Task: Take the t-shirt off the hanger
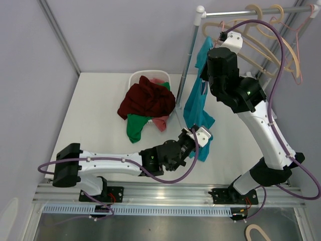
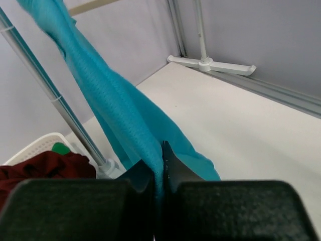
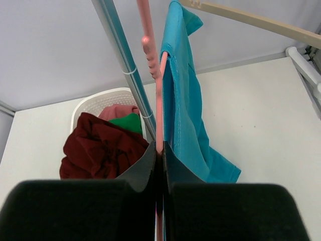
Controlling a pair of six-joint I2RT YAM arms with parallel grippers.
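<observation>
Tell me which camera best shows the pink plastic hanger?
Right wrist view: the pink plastic hanger runs into the closed right hand. From above, the right arm hides it; the left wrist view misses it.

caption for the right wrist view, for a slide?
Right tool shut on the pink hanger, teal t-shirt hanging alongside.

One teal fabric t-shirt [image 1: 196, 108], one thin pink hanger [image 3: 159, 110] between the right fingers [image 3: 143, 168], one white plastic basket [image 1: 148, 74], three crumpled garments [image 1: 145, 98].
</observation>
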